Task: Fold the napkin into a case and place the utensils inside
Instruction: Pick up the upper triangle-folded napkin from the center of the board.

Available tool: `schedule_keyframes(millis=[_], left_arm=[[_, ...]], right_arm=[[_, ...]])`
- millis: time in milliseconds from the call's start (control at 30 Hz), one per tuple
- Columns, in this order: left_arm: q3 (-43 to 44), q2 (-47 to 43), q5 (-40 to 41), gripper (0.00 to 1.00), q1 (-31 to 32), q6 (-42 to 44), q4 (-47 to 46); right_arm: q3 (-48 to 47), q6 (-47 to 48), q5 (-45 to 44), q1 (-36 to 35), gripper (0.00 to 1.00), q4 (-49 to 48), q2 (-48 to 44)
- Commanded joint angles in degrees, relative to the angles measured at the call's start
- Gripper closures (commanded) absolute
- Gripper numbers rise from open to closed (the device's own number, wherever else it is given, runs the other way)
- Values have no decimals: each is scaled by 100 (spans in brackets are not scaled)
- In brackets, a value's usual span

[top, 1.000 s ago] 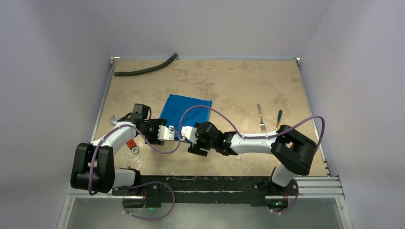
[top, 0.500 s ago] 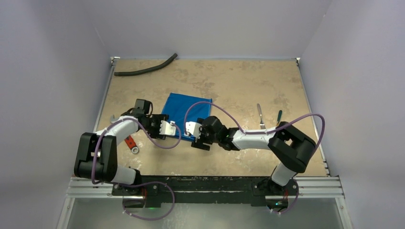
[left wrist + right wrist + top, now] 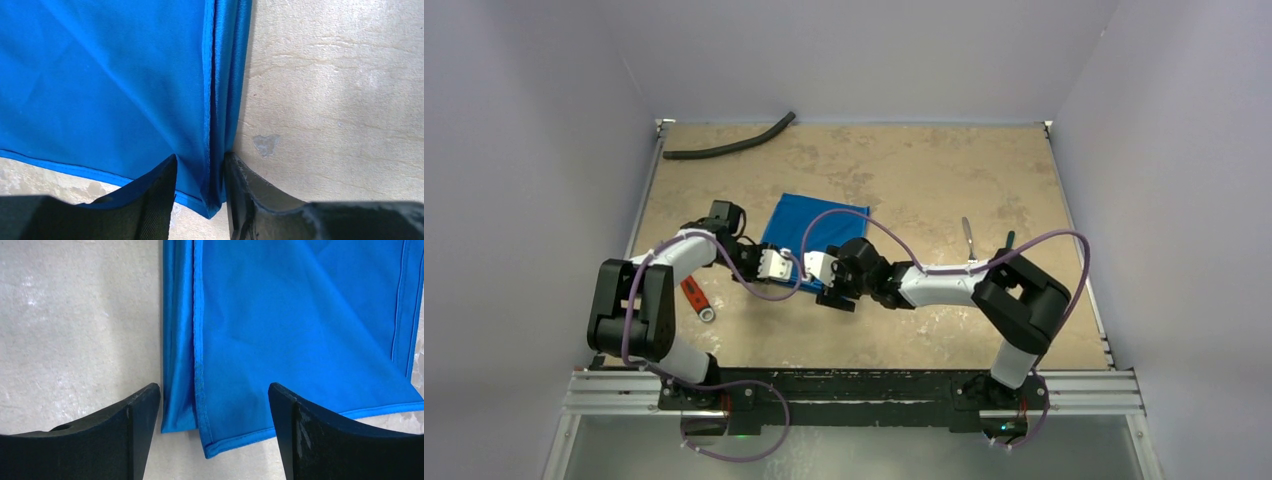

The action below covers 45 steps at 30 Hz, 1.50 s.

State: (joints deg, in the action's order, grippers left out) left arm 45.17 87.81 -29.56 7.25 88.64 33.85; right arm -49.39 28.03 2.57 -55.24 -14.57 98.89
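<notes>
left gripper [image 3: 200,167] sat over napkin [image 3: 100,85] corner, jaws narrow, folded edge between the fingertips, pinch unclear | right gripper [image 3: 215,390] gaped wide, other corner between its fingers | risk was a finger catching only the top layer, so the slick fold could splay

Utensils [image 3: 967,232] right of napkin [image 3: 789,225], hose [image 3: 724,149] behind.
</notes>
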Motion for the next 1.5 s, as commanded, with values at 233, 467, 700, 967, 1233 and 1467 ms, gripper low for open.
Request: schedule_keyframes(millis=[233, 467, 700, 967, 1233, 1467], left_arm=[[-184, 502, 424, 68, -709, 605, 491], [-318, 418, 502, 67, -1208, 929, 575], [-350, -66, 75, 45, -1199, 1067, 761], [-421, -326, -19, 34, -1054, 1204, 470], [-488, -107, 127, 39, -406, 1054, -123], [-355, 387, 554, 49, -222, 1184, -297]], right_arm=[[-411, -566, -131, -188, 19, 665, 467], [-325, -576, -212, -225, 16, 434, 346], [-21, -941, -541, -374, 13, 461, 32], [62, -1133, -748, -374, 10, 533, 27], [80, -1226, -513, -367, 21, 581, 40], [28, -1197, -504, -300, 25, 629, 148]])
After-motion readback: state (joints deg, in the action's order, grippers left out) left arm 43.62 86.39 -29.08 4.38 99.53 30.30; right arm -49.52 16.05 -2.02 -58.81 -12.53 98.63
